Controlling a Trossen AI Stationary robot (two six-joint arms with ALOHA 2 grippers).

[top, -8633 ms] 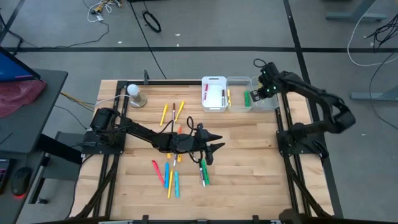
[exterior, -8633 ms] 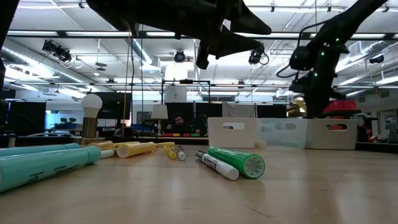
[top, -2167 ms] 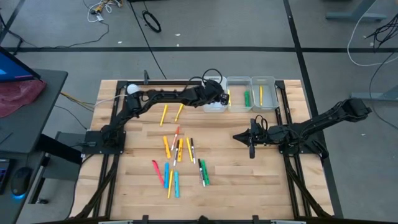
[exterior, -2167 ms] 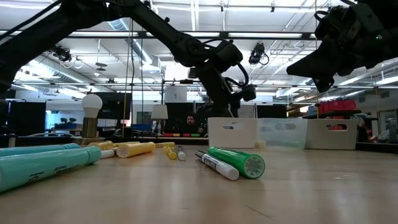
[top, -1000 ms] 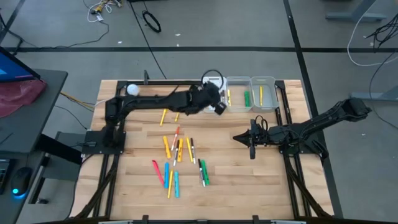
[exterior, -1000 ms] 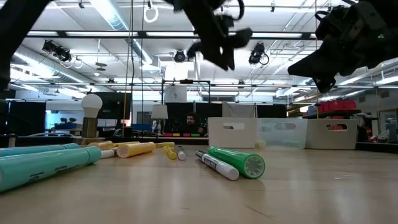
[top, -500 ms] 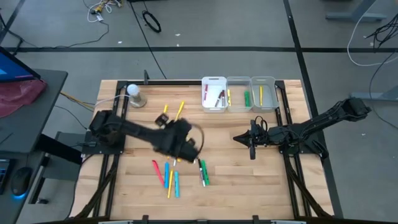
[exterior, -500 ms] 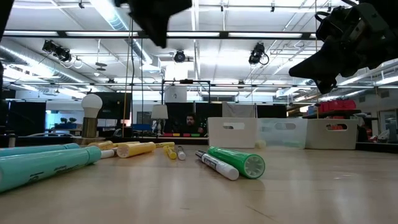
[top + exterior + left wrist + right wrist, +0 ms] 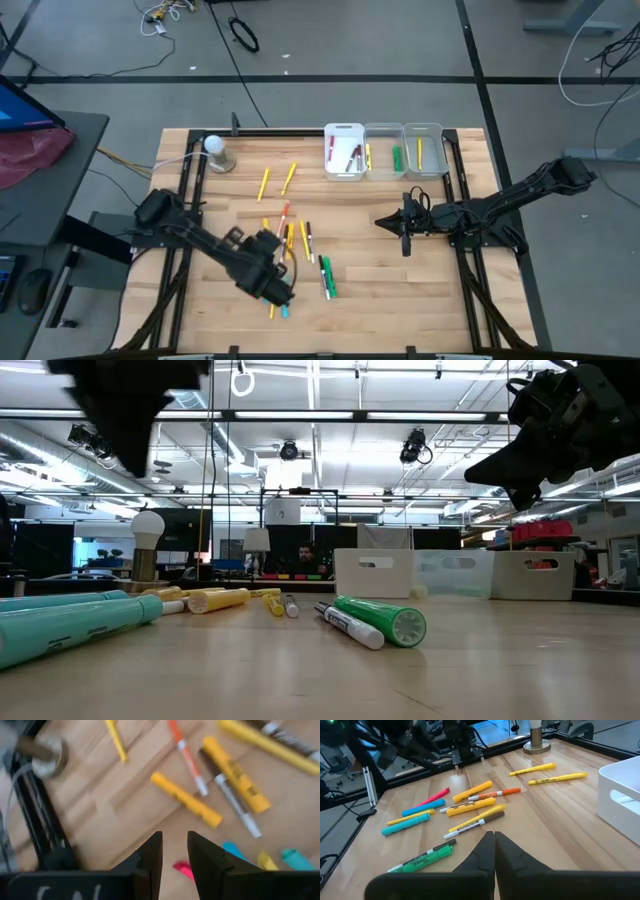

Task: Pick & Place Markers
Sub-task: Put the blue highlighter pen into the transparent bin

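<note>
Hovering with its jaws slightly parted and nothing between them, the left gripper (image 9: 174,851) hangs above the loose markers (image 9: 290,250) on the wooden table (image 9: 390,290); just beyond its fingertips lie a pink marker (image 9: 183,869), a yellow marker (image 9: 186,799) and cyan ones, with an orange marker (image 9: 187,756) farther out. The right gripper (image 9: 494,844), jaws pressed together and holding nothing, waits above bare wood; ahead of its tips lie a white-barrelled marker (image 9: 470,827) and a green marker (image 9: 422,859). A white bin (image 9: 343,130) and two clear bins (image 9: 404,128) at the table's far edge hold a few more markers
</note>
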